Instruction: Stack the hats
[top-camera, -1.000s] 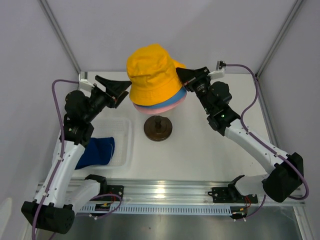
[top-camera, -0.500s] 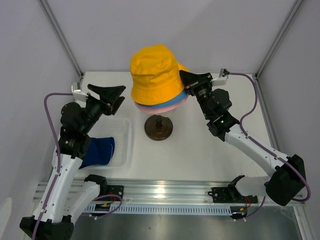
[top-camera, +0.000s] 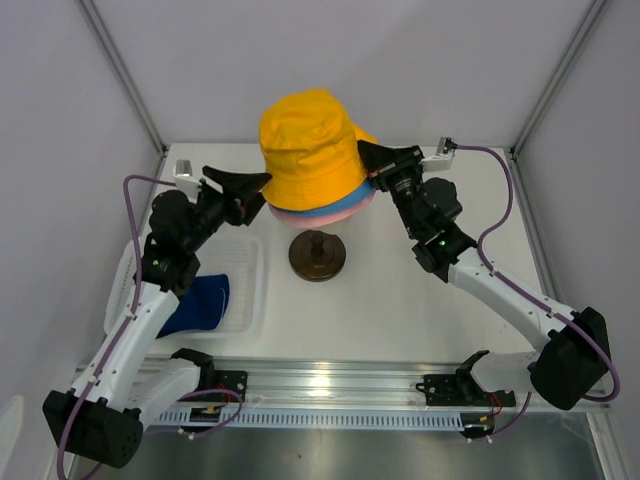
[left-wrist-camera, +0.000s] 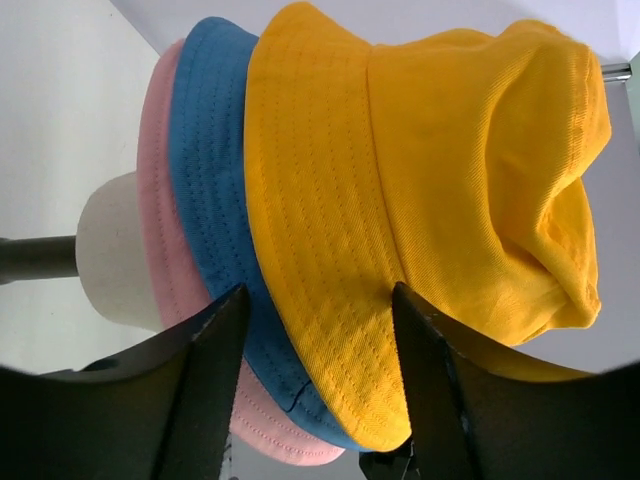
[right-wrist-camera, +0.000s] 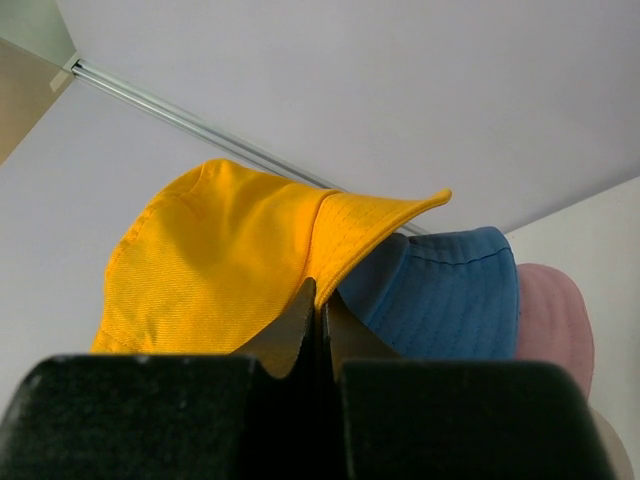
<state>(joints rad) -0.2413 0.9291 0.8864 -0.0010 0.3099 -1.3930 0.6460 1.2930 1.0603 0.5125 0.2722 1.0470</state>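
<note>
left arm raised, left gripper (top-camera: 256, 194) splayed beside the yellow hat (top-camera: 310, 145); right gripper (right-wrist-camera: 318, 300) pinching its brim

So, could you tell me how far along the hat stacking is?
Three are stacked on the beige head form: the soft pink bucket hat lowest, the light blue bucket hat over it, the yellow bucket hat on top. In hand: the right claw is shut on the yellow brim; the left claw is open beside it. Left: the dark navy hat lies in the clear plastic tray.
</note>
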